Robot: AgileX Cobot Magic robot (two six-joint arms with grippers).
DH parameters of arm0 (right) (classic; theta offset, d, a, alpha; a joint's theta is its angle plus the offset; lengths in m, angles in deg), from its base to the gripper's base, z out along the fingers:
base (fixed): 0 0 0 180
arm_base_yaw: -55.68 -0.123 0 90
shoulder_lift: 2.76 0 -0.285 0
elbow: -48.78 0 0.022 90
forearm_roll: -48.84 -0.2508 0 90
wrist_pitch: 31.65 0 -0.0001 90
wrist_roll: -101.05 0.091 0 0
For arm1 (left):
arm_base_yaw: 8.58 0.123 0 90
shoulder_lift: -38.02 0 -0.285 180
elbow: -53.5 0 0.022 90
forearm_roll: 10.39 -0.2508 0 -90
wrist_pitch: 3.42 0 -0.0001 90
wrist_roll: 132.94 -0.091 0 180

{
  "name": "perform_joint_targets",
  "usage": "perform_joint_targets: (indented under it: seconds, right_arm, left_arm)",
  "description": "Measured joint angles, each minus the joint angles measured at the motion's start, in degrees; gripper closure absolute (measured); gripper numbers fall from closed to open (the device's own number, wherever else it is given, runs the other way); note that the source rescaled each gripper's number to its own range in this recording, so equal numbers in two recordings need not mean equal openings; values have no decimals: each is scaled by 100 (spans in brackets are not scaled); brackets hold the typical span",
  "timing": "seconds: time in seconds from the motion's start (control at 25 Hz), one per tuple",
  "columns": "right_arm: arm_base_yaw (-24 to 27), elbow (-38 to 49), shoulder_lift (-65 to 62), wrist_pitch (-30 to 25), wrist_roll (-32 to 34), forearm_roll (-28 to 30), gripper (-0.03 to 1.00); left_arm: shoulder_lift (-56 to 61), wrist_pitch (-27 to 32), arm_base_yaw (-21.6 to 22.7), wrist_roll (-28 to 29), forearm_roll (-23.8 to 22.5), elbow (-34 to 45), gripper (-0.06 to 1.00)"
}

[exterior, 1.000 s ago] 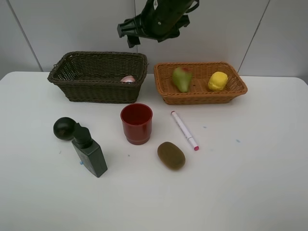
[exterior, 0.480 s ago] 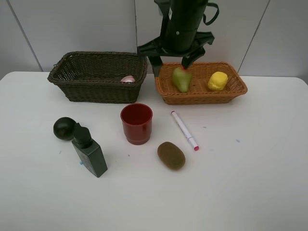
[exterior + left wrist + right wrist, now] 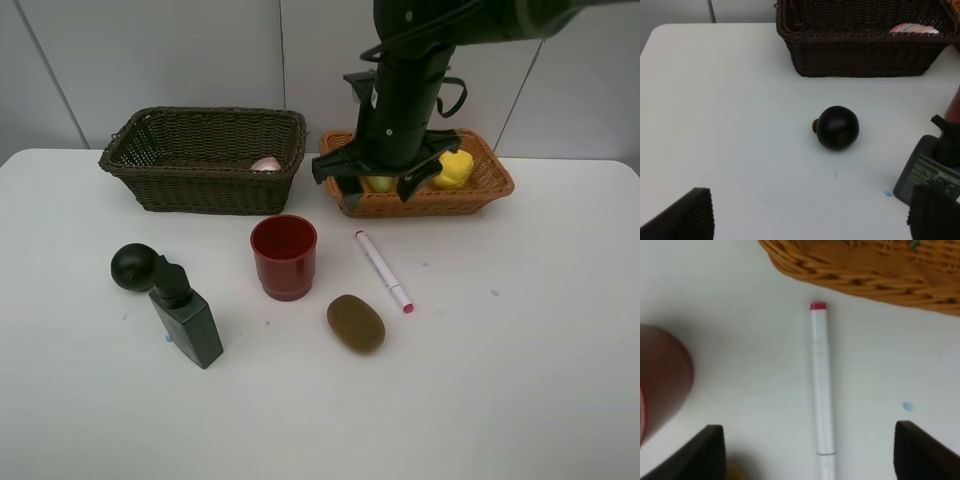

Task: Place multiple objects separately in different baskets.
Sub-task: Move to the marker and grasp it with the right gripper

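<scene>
The right hand [image 3: 810, 454] hangs open over the marker [image 3: 821, 385]. It looks light, stiff, slick and likely to roll, so pinch mid-barrel.

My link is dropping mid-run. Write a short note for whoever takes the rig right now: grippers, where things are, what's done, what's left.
Left gripper: open, empty, over the table near the dark round fruit.
Right gripper: open, empty, above the pink-white marker, jaws either side of it, not touching.
Done: small pink bottle in the dark brown basket; yellow lemon and pear, mostly hidden by the arm, in the orange-tan basket.
Left on the table: marker, red cup, brown kiwi, dark round fruit, dark green bottle.
</scene>
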Motion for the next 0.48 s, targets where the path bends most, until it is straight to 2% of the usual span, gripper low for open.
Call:
perform_joint_targets:
  seconds: [0.48]
  right_arm:
    - [49,1154,0,1385,0,-47,27]
  left_arm:
    - [0,0,0,0,0,0,-6]
